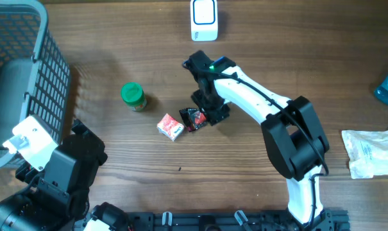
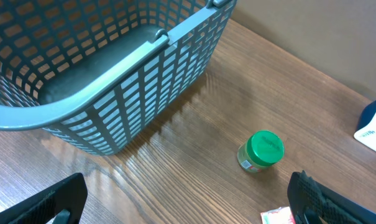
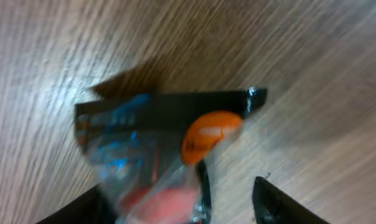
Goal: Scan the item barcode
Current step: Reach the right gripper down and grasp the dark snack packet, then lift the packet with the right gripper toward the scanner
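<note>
Black-and-orange foil packet [image 3: 163, 137] lies on the wooden table [image 1: 117, 147], half hidden overhead beneath my right gripper [image 3: 178, 208]. The blurred wrist view shows the jaws parted and straddling it. Left gripper [image 2: 188, 199] is spread wide, empty.

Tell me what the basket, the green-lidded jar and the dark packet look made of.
Basket: grey-blue moulded plastic, matte, judging by its even lattice walls.
Jar: glossy green plastic lid; the body looks clear, glass or plastic, unclear which.
Packet: thin glossy film, probably plastic, crinkled and shiny, though the view is blurred.
</note>
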`<control>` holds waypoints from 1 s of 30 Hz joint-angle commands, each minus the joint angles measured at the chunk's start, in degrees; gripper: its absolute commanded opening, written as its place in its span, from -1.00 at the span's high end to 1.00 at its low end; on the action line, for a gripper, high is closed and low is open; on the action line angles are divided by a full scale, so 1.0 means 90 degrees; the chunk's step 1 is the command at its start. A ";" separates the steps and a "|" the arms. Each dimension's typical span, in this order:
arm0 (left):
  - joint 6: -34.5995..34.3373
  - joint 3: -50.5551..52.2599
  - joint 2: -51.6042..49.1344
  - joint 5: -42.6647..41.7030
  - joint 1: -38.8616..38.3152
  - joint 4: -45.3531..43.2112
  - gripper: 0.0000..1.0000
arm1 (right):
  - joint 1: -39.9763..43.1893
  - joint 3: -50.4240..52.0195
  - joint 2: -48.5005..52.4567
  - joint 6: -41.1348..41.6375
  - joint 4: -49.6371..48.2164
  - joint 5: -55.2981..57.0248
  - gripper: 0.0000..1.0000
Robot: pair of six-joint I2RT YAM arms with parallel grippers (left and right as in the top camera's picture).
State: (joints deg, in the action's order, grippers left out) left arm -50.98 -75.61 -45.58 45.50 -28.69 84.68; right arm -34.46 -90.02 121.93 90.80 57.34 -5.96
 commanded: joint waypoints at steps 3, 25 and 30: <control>-0.0102 -0.0046 -0.0019 0.0015 0.0058 0.0002 -1.00 | -0.0027 0.0408 0.0155 0.0090 -0.0155 -0.0053 -0.07; -0.0102 -0.0046 -0.0019 0.0015 0.0058 0.0002 -1.00 | 0.0039 0.0299 0.0119 -0.1066 -0.0442 -0.0928 0.78; -0.0102 -0.0046 -0.0019 0.0015 0.0058 0.0002 -1.00 | 0.0221 0.0282 -0.0029 -0.1756 -0.0668 -0.1479 0.88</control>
State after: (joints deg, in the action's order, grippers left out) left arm -50.98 -75.61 -45.58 45.52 -28.69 84.68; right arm -33.74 -86.50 121.93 80.75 52.36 -15.00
